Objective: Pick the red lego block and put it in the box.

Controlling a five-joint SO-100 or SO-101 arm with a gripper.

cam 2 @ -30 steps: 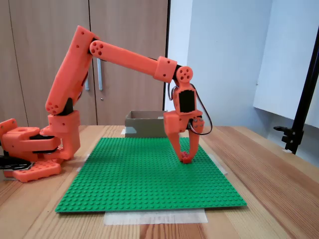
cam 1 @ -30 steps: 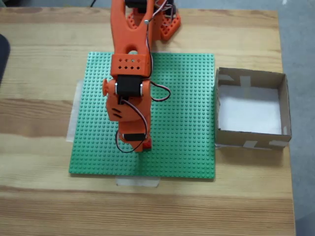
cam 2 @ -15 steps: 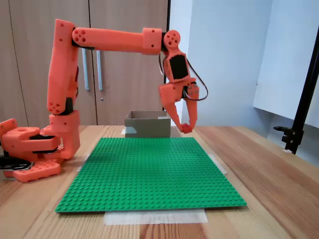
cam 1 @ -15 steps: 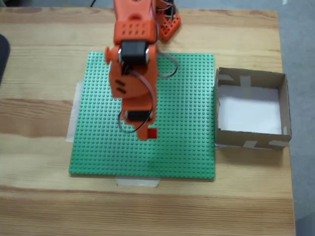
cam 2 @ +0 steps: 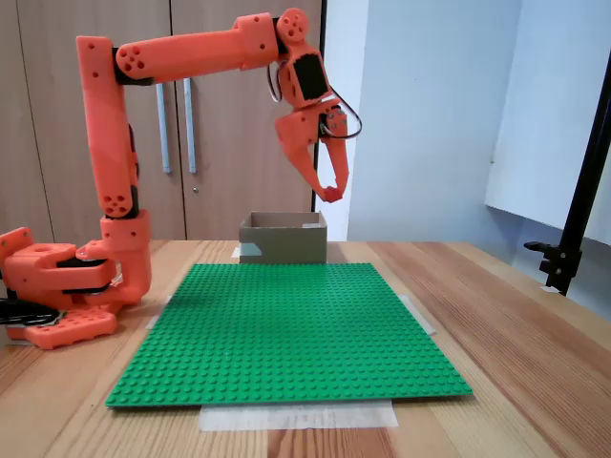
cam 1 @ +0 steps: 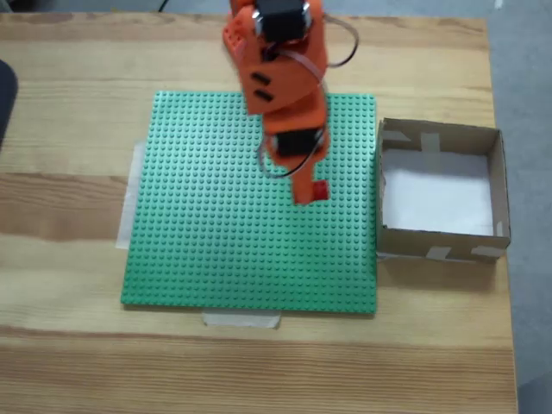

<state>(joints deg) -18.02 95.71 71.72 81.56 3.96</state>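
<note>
The tool (cam 2: 330, 194) is raised high, fingertips closed on the red lego block (cam 2: 331, 195). The box (cam 2: 283, 239) stands off to the side; the green baseplate (cam 2: 286, 329) lies lower, on the surface (cam 2: 516, 334).

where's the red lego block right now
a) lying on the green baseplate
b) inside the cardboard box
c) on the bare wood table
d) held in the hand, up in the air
d) the hand is shut on the red lego block well above the green baseplate; seen from above in a fixed view the block is short of the box.
</note>
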